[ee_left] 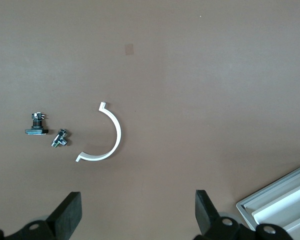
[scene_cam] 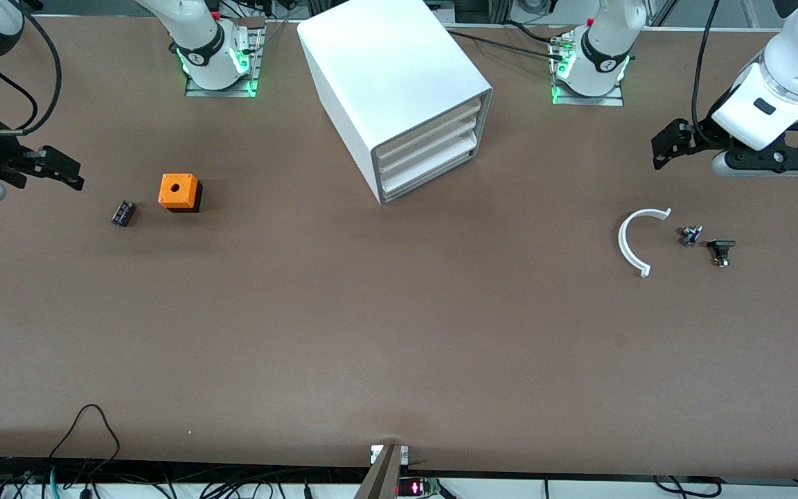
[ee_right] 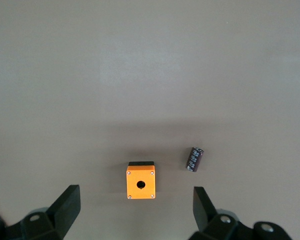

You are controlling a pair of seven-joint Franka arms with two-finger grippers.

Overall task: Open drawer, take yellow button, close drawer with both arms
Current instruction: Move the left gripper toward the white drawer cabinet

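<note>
1. A brown table (scene_cam: pixel 399 333) is seen bearing a white cabinet (scene_cam: pixel 392 76) between the arm bases.
2. Its top drawer (scene_cam: pixel 433 121) is shut flush; the yellow button is visible.
3. The left gripper (scene_cam: pixel 676 142) and right gripper (scene_cam: pixel 59 168) are held wide open and empty above the table ends.

We're seeing the left gripper (ee_left: pixel 136 220) hanging open over bare table (ee_left: pixel 200 75); white curved clip (ee_left: pixel 106 137) lying beside two small metal fasteners (ee_left: pixel 50 134); cabinet corner (ee_left: pixel 277 202) showing.
</note>
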